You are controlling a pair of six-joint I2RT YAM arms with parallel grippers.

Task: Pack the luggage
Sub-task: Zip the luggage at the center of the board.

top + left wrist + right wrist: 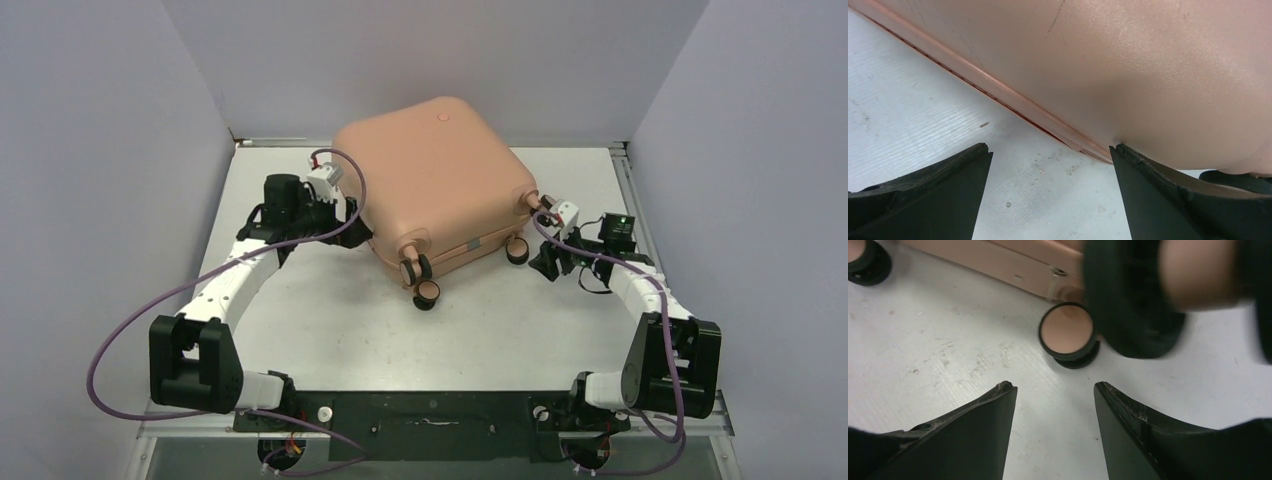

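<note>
Luggage [435, 180]: 1, closed, on bench [330, 320] toward 12 o'clock (casters [427, 293] facing 6).
Claws: 2.
Left claw [352, 222]: spread wide, empty; luggage at its 3 o'clock, one finger [1148, 180] touching shell.
Right claw [545, 262]: released, empty; luggage at its 10 o'clock.

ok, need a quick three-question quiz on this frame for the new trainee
1. True or false: the luggage lies closed on the table.
2. Pick one. The right gripper is: A shut on a strap; B open, holding nothing; C out of every view.
3. Fill in: the caster wheels point toward the ___ edge of the table, near or far, counting from the arm bases.

Key: 1 true; 2 B; 3 near.
</note>
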